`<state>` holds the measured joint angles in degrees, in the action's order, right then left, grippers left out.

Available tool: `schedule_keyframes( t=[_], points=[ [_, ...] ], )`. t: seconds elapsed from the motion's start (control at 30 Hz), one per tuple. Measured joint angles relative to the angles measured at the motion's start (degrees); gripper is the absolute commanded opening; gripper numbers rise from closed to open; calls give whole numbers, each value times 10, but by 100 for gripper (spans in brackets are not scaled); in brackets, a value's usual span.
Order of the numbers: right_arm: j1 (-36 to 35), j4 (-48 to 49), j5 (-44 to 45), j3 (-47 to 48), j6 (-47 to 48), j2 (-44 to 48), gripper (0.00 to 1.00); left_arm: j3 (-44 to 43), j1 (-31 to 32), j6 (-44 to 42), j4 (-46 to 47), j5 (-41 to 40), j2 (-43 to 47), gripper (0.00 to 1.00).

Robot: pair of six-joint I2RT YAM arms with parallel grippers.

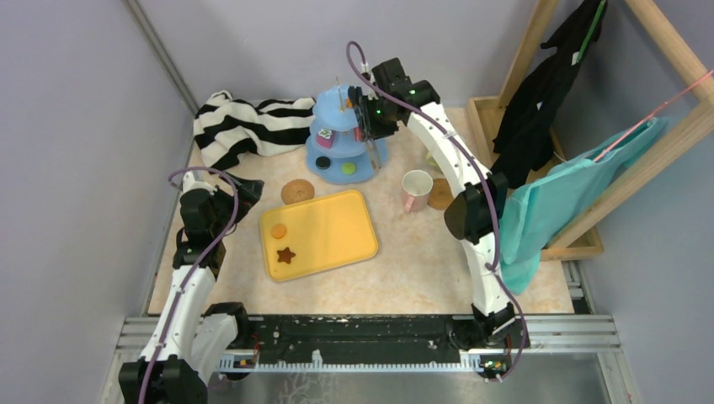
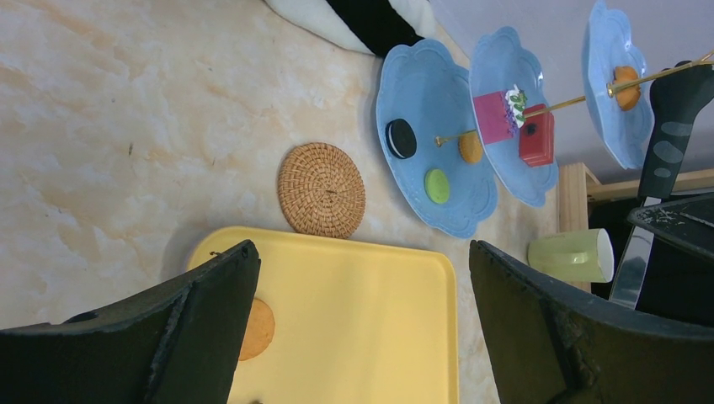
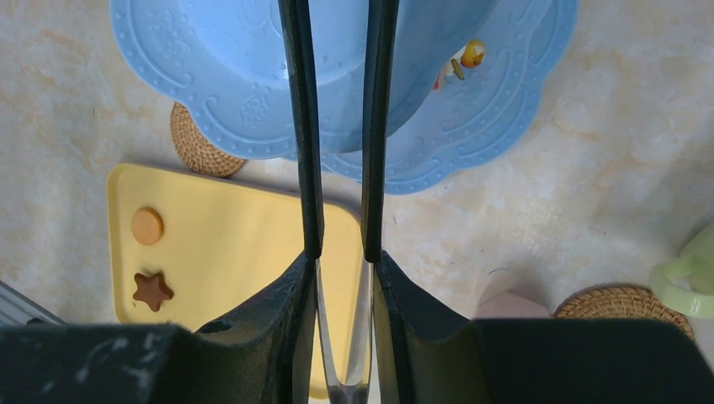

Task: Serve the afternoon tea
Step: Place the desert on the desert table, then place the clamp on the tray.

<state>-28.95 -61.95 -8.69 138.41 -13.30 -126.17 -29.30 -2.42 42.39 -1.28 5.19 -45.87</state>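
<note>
The light-blue three-tier stand (image 1: 330,135) at the back of the table carries cookies and cake slices: a pink slice (image 2: 495,117), a red slice (image 2: 537,135), a black cookie (image 2: 401,138) and a green one (image 2: 436,186). My right gripper (image 1: 368,124) hovers over the stand (image 3: 219,101), shut on a pair of tongs (image 3: 305,126) whose black tips run out of view. An orange cookie (image 1: 279,231) and a brown star cookie (image 1: 286,254) lie on the yellow tray (image 1: 337,227). My left gripper (image 2: 362,286) stands open at the tray's left edge, holding nothing.
One cork coaster (image 1: 297,191) lies between tray and stand. The pink-handled cup (image 1: 416,189) stands beside a second coaster (image 1: 441,194); the yellow-green cup (image 2: 572,255) is behind them. A striped cloth (image 1: 244,126) lies back left, a wooden rack with hanging cloths (image 1: 589,168) to the right.
</note>
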Motion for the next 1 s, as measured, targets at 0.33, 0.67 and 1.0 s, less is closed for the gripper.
schedule_keyframes(
  t=[0.33,0.67,1.0],
  points=[
    [0,36,5,-26,-3,49,17,0,0,0,0,0,-2,99],
    [-8,106,18,-208,-2,197,0,0,0,0,0,0,-6,99],
    [-137,212,76,-537,-2,404,0,0,-2,0,0,0,-20,99]
  ],
)
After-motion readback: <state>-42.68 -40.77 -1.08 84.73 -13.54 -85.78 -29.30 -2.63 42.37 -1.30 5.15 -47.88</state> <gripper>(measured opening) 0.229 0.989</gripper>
